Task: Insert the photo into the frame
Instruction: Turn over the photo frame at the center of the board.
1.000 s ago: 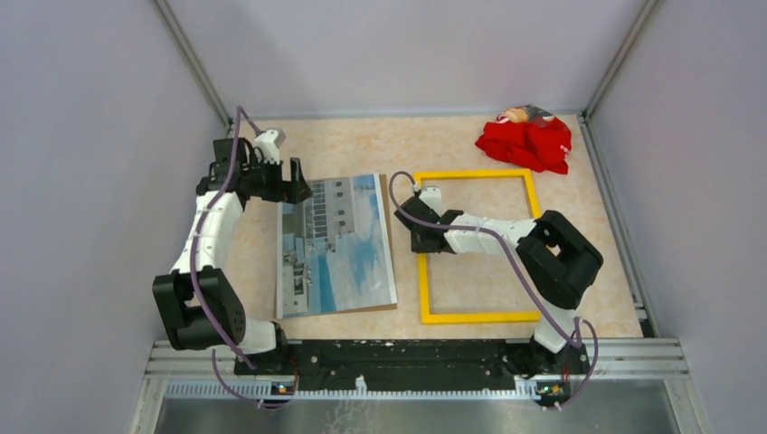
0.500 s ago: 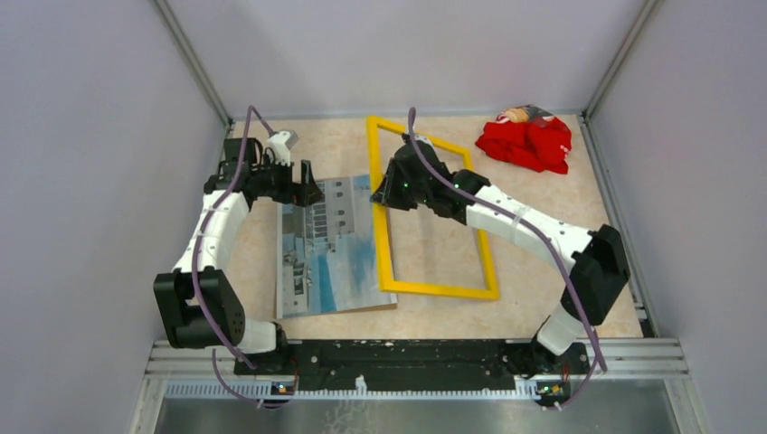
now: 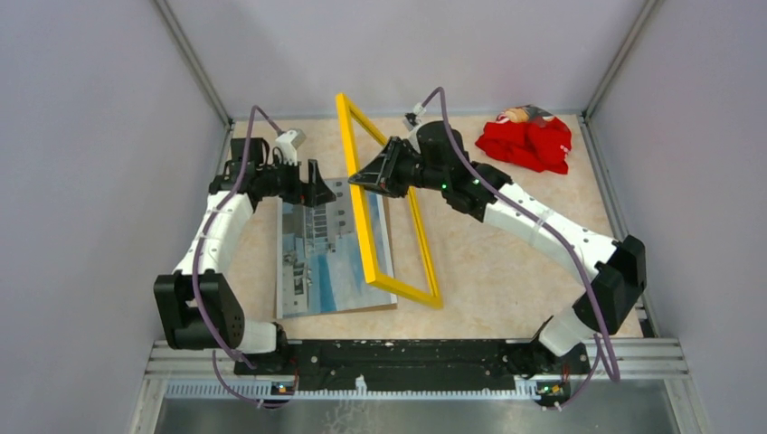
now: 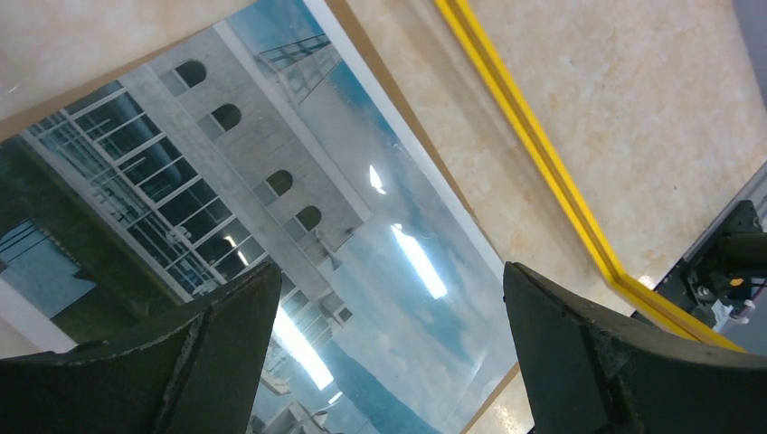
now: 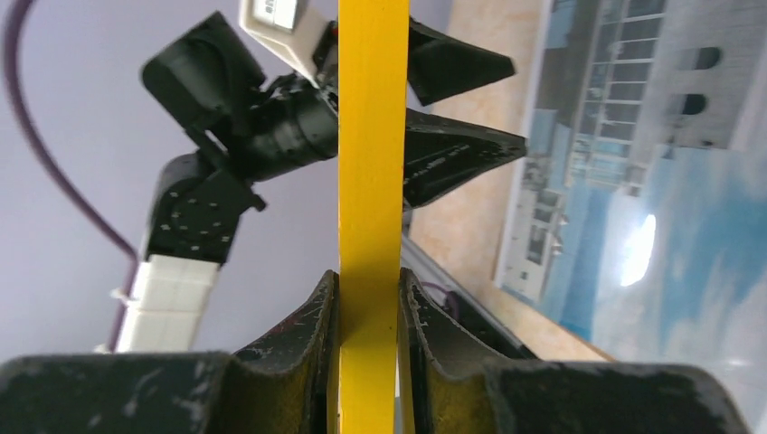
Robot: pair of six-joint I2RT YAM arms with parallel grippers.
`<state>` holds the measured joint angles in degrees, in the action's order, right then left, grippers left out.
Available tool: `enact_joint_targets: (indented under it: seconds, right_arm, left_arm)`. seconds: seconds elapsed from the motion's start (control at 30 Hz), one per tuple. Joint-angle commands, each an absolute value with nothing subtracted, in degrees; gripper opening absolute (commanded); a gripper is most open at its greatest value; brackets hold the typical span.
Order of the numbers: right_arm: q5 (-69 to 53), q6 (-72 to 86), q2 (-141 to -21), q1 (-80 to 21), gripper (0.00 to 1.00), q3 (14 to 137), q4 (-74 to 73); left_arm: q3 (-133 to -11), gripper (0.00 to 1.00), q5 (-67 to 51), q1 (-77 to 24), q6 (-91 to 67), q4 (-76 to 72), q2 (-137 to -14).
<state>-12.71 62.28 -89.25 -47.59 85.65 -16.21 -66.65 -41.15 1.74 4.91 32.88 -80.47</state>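
The photo (image 3: 326, 249), a building against blue sky, lies face up on a brown backing board at the left; it also shows in the left wrist view (image 4: 298, 235) and the right wrist view (image 5: 651, 172). The yellow frame (image 3: 366, 235) stands tilted on its right long edge, which rests at the photo's right side. My right gripper (image 3: 360, 178) is shut on the frame's long side (image 5: 369, 181) and holds it up. My left gripper (image 3: 318, 192) is open and empty, hovering over the photo's far end (image 4: 389, 298).
A red cloth bundle (image 3: 529, 140) lies at the far right corner. The brown backing board's edge (image 3: 384, 194) shows beside the photo. Grey walls close in left, right and behind. A metal rail (image 3: 416, 348) runs along the near edge.
My right gripper has lifted the frame off the table and swung it left, from flat to standing on edge beside the photo. My left gripper has shifted slightly right over the photo.
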Motion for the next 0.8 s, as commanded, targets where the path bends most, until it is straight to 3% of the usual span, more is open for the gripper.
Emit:
enact_joint_targets:
  seconds: [0.0,0.37,0.47,0.7,0.77]
  right_arm:
    - [-20.4,68.54,-84.76,-45.37,0.0,85.42,-5.49]
    - [-27.07,74.01,-81.28,-40.27,0.03,75.27,0.91]
    - [-28.4,74.42,-79.99,-38.32,0.14,72.68,1.75]
    - [-32.06,69.64,-80.9,-36.76,0.62,75.58,-5.17]
    - [-32.44,66.61,-81.13,-36.72,0.7,77.84,-9.37]
  left_arm:
    - [-68.28,0.99,-44.47,0.28,0.6,28.43,-76.51]
    - [-74.47,0.99,-37.33,-9.56,-7.24,19.93,-77.7]
    - [-76.62,0.99,-34.38,-12.59,-7.46,19.81,-79.24]
    - [-82.66,0.99,-28.1,-18.47,-6.67,21.1,-84.55]
    - [-84.25,0.99,-27.03,-19.28,-6.52,21.45,-85.79]
